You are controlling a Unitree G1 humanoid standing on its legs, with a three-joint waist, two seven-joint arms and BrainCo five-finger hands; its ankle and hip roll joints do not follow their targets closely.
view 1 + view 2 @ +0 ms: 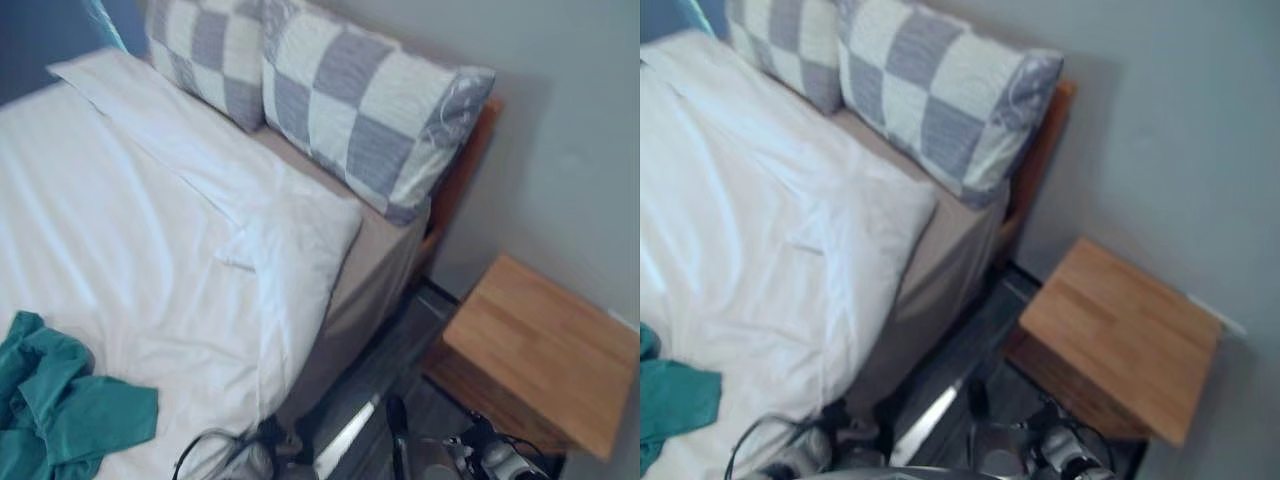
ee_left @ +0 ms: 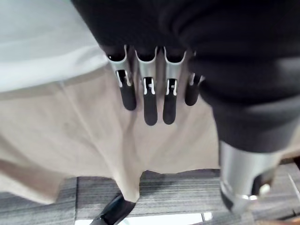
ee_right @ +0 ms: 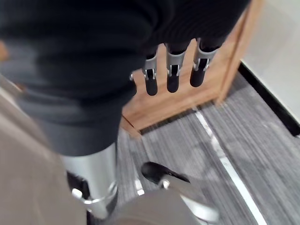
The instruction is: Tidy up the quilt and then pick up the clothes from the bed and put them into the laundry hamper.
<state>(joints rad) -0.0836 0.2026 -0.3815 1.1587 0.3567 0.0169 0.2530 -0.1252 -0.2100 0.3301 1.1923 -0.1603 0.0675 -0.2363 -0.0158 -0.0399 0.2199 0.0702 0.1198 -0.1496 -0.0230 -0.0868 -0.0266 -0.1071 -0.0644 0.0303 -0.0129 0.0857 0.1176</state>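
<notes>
Hands hang idle at the bedside: the left robot hand [image 2: 150, 89], fingers straight and holding nothing, is over the beige sheet [image 2: 93, 140] draping the bed's side; the right robot hand [image 3: 171, 70], equally slack and empty, is by the wooden nightstand [image 1: 540, 350]. Teal clothes [image 1: 60, 410] lie crumpled on the near bed edge, apart from both. Beyond, the white quilt [image 1: 150, 230] looks nearly flat, one corner turned back. Next, I judge, smoothing that corner needs a reach across. Checked pillows [image 1: 370, 110] stand farthest.

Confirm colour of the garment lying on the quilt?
Teal green. The garment lies crumpled on the white quilt; clearest in the left eye view.
</notes>
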